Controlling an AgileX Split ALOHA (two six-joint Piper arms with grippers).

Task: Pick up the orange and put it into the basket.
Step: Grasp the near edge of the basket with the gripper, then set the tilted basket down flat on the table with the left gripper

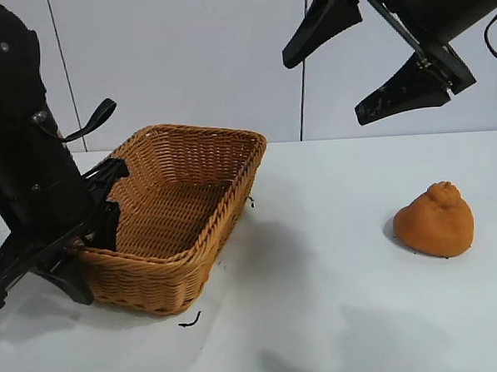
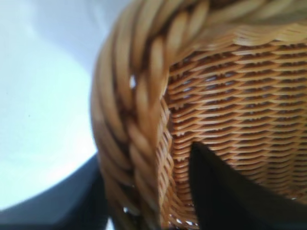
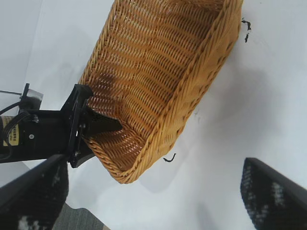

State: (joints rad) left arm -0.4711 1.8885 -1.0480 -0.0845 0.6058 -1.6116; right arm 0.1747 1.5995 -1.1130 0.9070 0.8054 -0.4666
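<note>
While my left gripper clamps the basket rim at its left end, my right gripper hangs apart above; orange unpicked on the table's right side.

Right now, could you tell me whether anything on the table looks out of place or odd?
Yes: the left claw is clamped over the basket rim rather than going for the orange, which sits untouched on the table. A few small dark scraps lie beside the basket.
</note>
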